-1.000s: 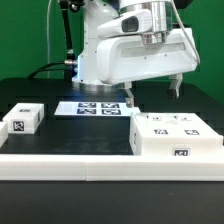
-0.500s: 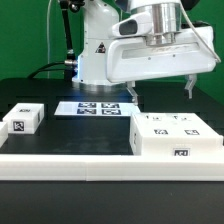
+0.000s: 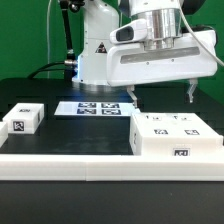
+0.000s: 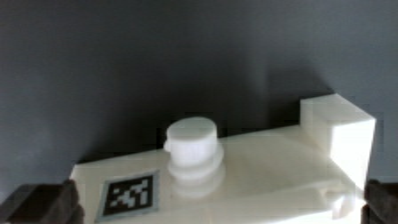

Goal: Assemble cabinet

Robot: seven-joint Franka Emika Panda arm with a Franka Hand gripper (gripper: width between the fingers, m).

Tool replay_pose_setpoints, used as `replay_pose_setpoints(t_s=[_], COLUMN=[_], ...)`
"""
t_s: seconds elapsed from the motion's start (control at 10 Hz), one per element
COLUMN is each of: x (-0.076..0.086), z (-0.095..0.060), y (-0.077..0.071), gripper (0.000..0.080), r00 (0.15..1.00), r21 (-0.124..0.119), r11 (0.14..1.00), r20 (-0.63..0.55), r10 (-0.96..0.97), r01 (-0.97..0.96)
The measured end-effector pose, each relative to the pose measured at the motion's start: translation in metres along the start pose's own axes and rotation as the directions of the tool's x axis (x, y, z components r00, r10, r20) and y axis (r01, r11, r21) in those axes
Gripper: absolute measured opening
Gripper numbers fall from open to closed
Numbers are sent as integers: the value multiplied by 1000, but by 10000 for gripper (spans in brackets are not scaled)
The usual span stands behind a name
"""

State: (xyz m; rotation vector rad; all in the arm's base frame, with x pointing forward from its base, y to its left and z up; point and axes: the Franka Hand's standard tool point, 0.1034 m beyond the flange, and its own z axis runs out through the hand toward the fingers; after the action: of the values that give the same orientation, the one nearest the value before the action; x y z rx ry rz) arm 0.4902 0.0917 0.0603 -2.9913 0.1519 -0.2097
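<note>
The end effector hangs open and empty, fingers spread wide, above the cabinet, which lies on the bench at about four o'clock in the exterior view, well apart from the small tagged block at nine o'clock. To grasp well, I judge it should descend straight so the fingers straddle the cabinet's walls evenly, clear of the round peg seen in the wrist view, closing only when both pads face flat surfaces. A skewed approach could shove the cabinet across the bench.
</note>
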Motion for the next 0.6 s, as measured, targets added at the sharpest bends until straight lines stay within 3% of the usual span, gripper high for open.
replay_pose_setpoints(t_s=[0.4,0.6], x=[-8,-3], z=[11,19], y=[-7,14], gripper=[797,797], r00=[998,993], r21=[-43,-55], r11=[998,993], r20=[-21,-45], r10=[-55,-109], r01=[55,107])
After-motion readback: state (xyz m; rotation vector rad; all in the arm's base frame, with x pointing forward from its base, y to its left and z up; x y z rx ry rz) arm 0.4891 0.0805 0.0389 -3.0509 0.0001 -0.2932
